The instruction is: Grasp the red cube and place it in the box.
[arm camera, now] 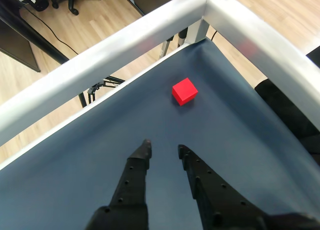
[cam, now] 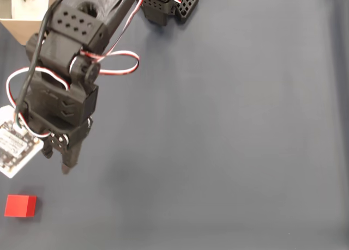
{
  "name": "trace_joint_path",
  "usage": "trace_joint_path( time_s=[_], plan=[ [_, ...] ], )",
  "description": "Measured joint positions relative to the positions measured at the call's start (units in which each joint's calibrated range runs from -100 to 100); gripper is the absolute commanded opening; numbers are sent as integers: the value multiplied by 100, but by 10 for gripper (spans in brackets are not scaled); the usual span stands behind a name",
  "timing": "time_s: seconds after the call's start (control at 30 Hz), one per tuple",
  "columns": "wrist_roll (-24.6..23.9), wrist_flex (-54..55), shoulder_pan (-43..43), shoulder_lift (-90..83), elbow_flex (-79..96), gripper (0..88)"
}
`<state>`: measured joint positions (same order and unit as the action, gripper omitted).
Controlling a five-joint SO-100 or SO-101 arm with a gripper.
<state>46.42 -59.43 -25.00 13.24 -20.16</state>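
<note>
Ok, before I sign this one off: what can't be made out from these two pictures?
- The box: cut off by the fixed view's top-left corner, and the arm covers its right edge, so its full shape and contents are unclear.
- The gripper in the fixed view: seen from above, dark and bunched, so its opening is hard to read there; the wrist view shows the fingers apart.
- The red cube: its underside and its height.
</note>
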Motion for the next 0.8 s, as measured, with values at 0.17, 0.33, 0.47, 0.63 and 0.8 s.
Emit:
trace_joint_path(
  time_s=[0.17, 0.33, 0.47, 0.63, 0.8],
  plan=[
    [5, 127, -15, 365, -217, 266],
    [-20, 223, -141, 773, -606, 334],
    [-5, 501, -223, 1285, -1085, 358],
    [20, 804, -297, 1633, -1447, 378],
    [24, 963, -334, 1902, -1691, 386]
  ],
)
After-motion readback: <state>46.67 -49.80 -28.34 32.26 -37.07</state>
